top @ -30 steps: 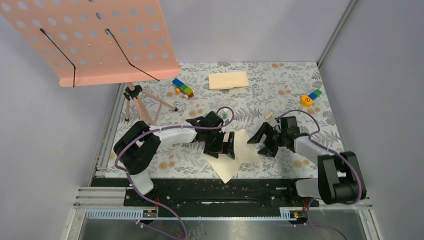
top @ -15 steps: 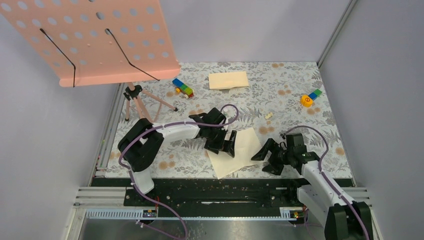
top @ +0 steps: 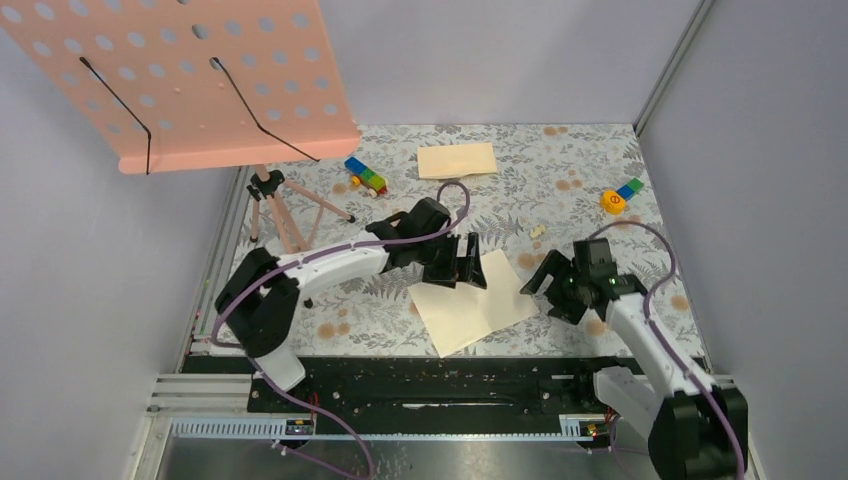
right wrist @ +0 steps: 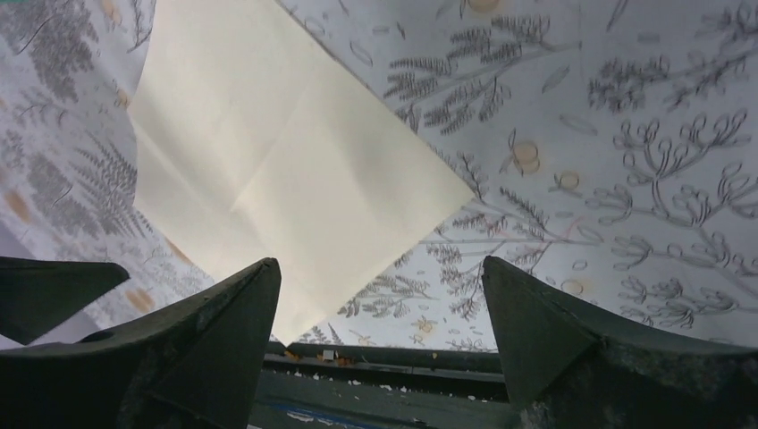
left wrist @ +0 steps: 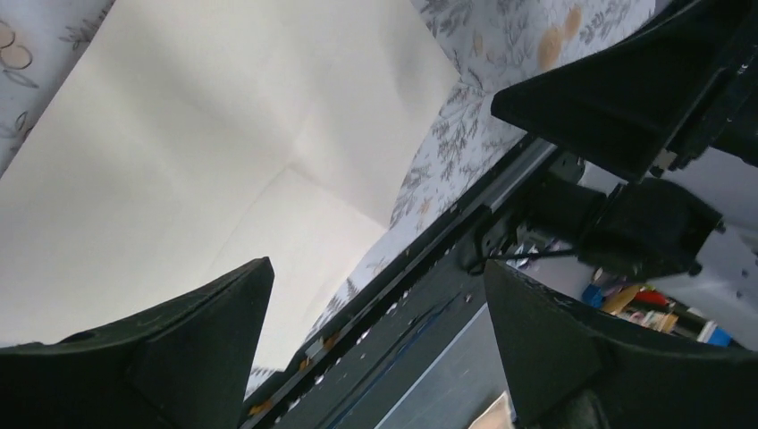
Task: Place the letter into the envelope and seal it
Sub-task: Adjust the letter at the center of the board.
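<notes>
While both arms lean in from the near edge, the far left is taken by a pink perforated stand (top: pixel 190 80) on a tripod (top: pixel 280 210), overhanging the corner of the floral table (top: pixel 590 160). A coloured block toy (top: pixel 366 177) lies at 8 o'clock of the envelope (top: pixel 457 160), which sits flat near the back wall. The left gripper (top: pixel 462 268) has its fingers spread wide and empty at the 11 o'clock corner of the letter (top: pixel 472 305); contact cannot be told. Its wrist and purple cable (top: pixel 455 190) lie between the two papers. The letter is creased, skewed and flat near the front edge, with the envelope at its 12 o'clock, well apart. A white scrap (top: pixel 538 231) lies at the letter's 1 o'clock. The right gripper (top: pixel 548 290), fingers parted and holding nothing, is just beside the letter at 3 o'clock. A yellow-and-blue toy (top: pixel 620 197) sits at the gripper's 1 o'clock.
</notes>
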You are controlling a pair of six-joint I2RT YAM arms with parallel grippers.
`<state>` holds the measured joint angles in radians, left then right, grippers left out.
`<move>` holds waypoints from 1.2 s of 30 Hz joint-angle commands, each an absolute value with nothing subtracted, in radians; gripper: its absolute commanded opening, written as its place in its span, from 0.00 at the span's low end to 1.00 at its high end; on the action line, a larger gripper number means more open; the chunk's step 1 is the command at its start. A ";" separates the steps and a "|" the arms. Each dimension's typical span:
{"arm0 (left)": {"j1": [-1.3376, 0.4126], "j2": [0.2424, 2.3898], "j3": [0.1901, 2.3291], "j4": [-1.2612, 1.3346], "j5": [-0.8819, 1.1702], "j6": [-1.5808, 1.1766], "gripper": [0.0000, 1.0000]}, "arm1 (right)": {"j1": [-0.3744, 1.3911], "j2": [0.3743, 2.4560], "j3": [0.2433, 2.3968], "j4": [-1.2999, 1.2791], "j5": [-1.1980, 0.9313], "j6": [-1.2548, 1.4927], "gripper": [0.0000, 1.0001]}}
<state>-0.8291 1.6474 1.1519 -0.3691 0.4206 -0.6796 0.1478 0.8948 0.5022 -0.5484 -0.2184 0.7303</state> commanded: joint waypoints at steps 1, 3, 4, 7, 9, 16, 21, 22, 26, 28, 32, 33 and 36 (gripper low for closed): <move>-0.847 1.747 1.168 -0.124 0.353 -0.904 0.91 | 0.145 1.080 0.647 -0.512 -0.157 0.650 0.92; -0.852 1.780 1.169 -0.034 0.334 -0.949 0.91 | 0.141 1.132 0.685 -0.507 -0.181 0.648 0.92; -0.855 1.797 1.177 -0.009 0.327 -0.962 0.91 | 0.139 1.145 0.691 -0.497 -0.194 0.651 0.92; -0.868 1.859 1.219 -0.004 0.294 -0.952 0.91 | 0.124 1.141 0.684 -0.489 -0.211 0.655 0.93; -0.877 1.908 1.256 -0.006 0.290 -0.938 0.91 | 0.093 1.111 0.654 -0.492 -0.223 0.653 0.94; -0.912 2.069 1.386 -0.184 0.366 -0.795 0.91 | -0.142 0.969 0.508 -0.496 -0.420 0.664 0.95; -0.927 2.142 1.441 -0.193 0.580 -0.736 0.91 | -0.147 0.926 0.534 -0.548 -0.388 0.650 0.95; -0.936 2.148 1.445 -0.196 0.605 -0.723 0.91 | -0.147 0.921 0.546 -0.557 -0.380 0.646 0.95; -0.975 2.147 1.470 -0.259 0.653 -0.639 0.91 | -0.154 0.911 0.590 -0.594 -0.343 0.617 0.95; -0.979 2.116 1.466 -0.283 0.655 -0.615 0.91 | -0.161 0.920 0.603 -0.607 -0.337 0.594 0.96; -0.976 1.982 1.458 -0.348 0.611 -0.562 0.92 | -0.170 0.959 0.599 -0.602 -0.371 0.559 0.97; -0.976 1.948 1.450 -0.361 0.601 -0.553 0.92 | -0.170 0.982 0.594 -0.594 -0.396 0.556 0.96; -0.966 1.864 1.399 -0.372 0.582 -0.553 0.93 | -0.169 1.035 0.569 -0.566 -0.483 0.560 0.93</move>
